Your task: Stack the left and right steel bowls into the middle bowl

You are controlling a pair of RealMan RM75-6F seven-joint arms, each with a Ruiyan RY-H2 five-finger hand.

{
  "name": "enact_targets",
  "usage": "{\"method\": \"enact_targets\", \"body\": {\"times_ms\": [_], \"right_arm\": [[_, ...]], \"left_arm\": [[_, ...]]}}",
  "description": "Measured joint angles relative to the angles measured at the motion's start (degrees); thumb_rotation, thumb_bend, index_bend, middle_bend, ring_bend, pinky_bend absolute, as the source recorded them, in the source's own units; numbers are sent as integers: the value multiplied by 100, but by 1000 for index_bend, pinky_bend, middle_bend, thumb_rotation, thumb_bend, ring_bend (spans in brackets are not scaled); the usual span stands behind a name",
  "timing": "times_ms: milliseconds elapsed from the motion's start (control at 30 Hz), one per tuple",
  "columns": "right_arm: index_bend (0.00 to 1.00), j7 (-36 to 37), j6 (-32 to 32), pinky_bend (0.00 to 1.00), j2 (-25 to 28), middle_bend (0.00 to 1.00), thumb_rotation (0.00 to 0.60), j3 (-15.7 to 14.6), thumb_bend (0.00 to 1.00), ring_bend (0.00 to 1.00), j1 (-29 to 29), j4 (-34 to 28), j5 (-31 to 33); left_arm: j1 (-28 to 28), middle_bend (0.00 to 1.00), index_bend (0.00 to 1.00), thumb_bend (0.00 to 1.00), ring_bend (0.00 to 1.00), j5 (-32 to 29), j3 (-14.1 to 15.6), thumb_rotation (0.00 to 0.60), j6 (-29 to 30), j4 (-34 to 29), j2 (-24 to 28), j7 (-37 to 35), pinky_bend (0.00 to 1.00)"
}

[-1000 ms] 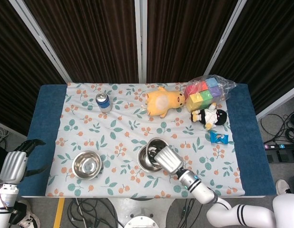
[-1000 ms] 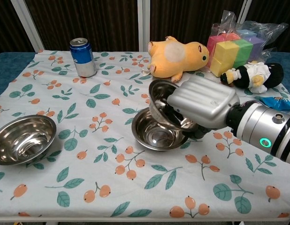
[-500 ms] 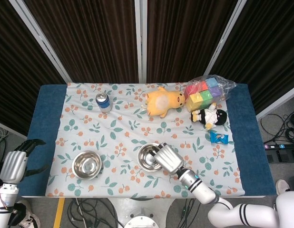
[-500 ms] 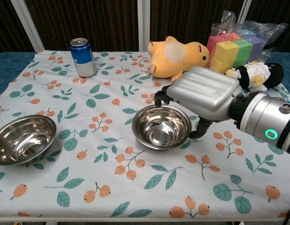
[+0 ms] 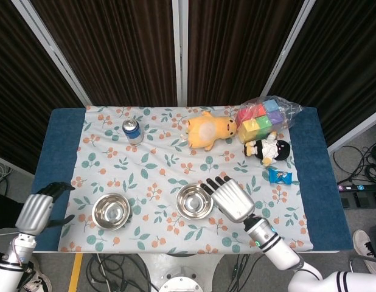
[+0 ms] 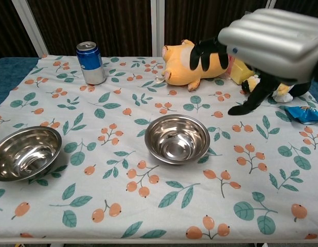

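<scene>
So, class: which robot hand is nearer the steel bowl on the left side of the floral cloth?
Left. The left robot hand hovers off the table edge beside the left steel bowl; the right robot hand is beyond the middle steel bowl.

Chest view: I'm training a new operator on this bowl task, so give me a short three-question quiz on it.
1. True or false: the right hand holds a bowl.
2. What stands nearest the can: A) yellow plush, B) blocks, C) left bowl?
3. Fill in: the left bowl sits ____ the middle bowl, not inside it.

Key: 1 false, it is raised and holds nothing. 2 A. 3 apart from.
</scene>
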Motion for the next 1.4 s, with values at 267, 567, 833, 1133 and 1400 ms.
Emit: {"method": "enact_targets", "body": {"times_ms": [267, 567, 833, 1133, 1400], "right_arm": [[306, 717, 431, 506, 368, 372, 600, 367, 0, 362, -58, -314, -219], [307, 969, 580, 503, 582, 372, 600, 371, 0, 351, -170, -253, -245], [307, 944, 578, 503, 576, 373, 600, 318, 0, 340, -188, -174, -225], [307, 882, 554, 502, 549, 375, 600, 316, 0, 340, -180, -130, -85], [307, 961, 526, 502, 538, 377, 600, 311, 0, 340, -169, -35, -16]], "left_arm": [[-453, 380, 358, 147, 276, 522, 298, 600, -736, -189, 10, 797, 420], [-752, 399, 367, 151, 328, 764, 488, 600, -1170, -127, -375, 1373, 477], [-706, 430, 386, 158, 354, 1017, 644, 600, -958, 268, -676, 1678, 494], [-656, 440, 399, 164, 363, 987, 660, 600, -906, 861, -1030, 2129, 515], [-630, 484, 475, 170, 405, 1154, 743, 600, -772, 1227, -1223, 2631, 552]]}}
